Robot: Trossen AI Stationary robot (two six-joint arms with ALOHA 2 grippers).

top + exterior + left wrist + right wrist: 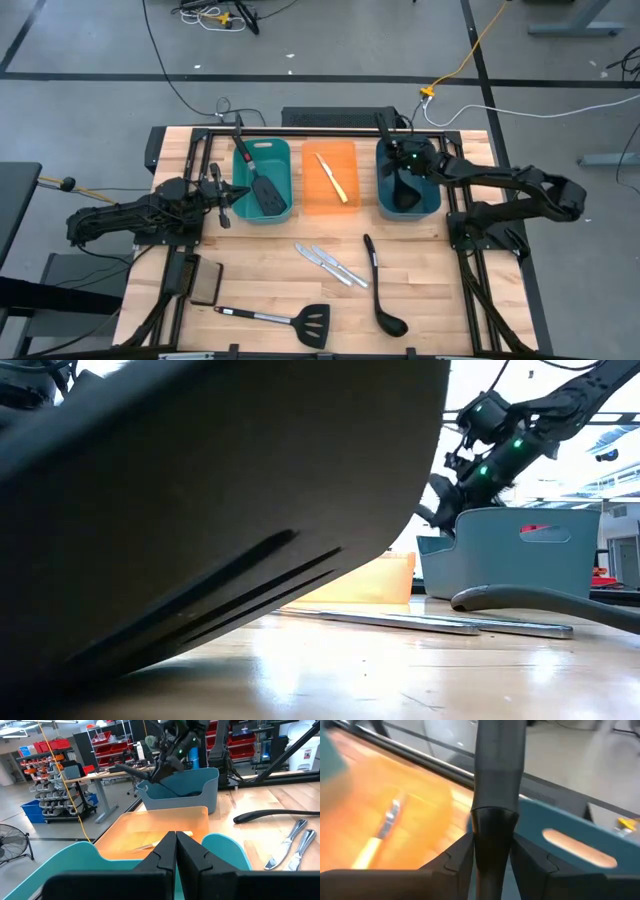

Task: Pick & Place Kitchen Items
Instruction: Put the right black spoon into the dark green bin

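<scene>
Nearest the low camera lay a black spatula [200, 510]. Over the blue bin [408, 180] at two o'clock, the right gripper [492, 851] loosely straddled a ladle handle [498, 775]; the left gripper [175, 852] was closed, empty, beside the teal bin [262, 180].

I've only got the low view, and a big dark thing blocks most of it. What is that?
Observer: Most likely the black slotted spatula. From above, it lies at the table's front edge, near that camera.
Operator: Where's the left hand? I don't see it.
Observer: The left hand is shut, at the left wall of the teal bin.
Operator: Anything in the orange bin?
Observer: The orange bin holds one cream-handled knife.
</scene>
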